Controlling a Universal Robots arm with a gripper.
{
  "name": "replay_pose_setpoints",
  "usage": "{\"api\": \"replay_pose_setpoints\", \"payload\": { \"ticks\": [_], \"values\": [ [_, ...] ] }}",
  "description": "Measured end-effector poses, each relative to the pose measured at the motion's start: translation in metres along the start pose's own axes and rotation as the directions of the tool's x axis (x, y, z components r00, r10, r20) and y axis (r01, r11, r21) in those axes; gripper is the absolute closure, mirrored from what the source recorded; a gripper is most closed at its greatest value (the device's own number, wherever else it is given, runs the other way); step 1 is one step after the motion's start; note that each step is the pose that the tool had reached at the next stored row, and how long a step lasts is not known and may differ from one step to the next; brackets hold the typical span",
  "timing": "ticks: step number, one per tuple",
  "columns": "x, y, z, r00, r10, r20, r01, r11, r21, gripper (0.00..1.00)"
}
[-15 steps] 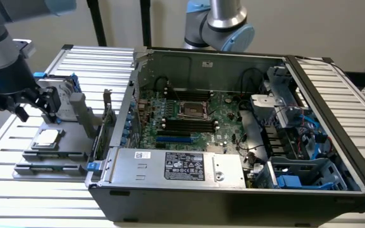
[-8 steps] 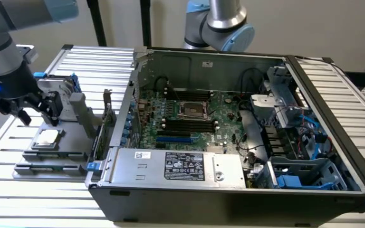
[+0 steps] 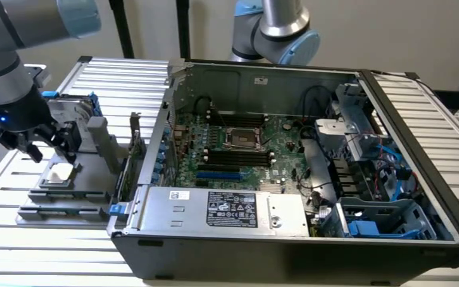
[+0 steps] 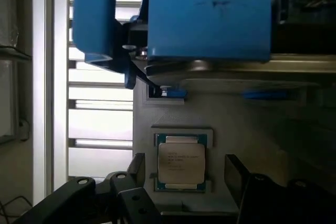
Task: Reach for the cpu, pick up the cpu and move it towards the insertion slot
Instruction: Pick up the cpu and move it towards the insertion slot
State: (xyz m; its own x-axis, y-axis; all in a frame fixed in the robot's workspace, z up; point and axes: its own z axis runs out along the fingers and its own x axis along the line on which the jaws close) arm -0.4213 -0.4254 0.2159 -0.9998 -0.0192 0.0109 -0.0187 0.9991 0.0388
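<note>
gripper (image 3: 54, 156) fingers (image 4: 135, 167) spread apart, nothing held. It hangs just above the cpu (image 4: 181, 163), one finger off each side edge, clear gap both sides. cpu lies flat in a grey holder (image 4: 252, 124); lid print too faint to read. Blue-bracketed drive (image 4: 210, 14) just beyond it. Insertion slot (image 3: 243, 137) well away, inside the open case (image 3: 293, 251). Power-supply label (image 3: 231, 209) unreadable.

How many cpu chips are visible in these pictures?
1. The cpu lies on the grey holder at the exterior view's left, outside the computer case, just below the open hand. The insertion slot inside the case has a dark, empty-looking centre. Others may be hidden.
</note>
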Motion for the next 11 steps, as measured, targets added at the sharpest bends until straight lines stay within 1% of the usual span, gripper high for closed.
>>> {"api": "replay_pose_setpoints", "payload": {
  "ticks": [4,11],
  "values": [
    [0.0005,-0.0016,0.006,1.0,0.0,0.0044,0.0,1.0,0.0,0.29],
    [0.0007,-0.0051,0.0097,1.0,0.0,0.0063,0.0,1.0,0.0001,0.29]
  ]
}}
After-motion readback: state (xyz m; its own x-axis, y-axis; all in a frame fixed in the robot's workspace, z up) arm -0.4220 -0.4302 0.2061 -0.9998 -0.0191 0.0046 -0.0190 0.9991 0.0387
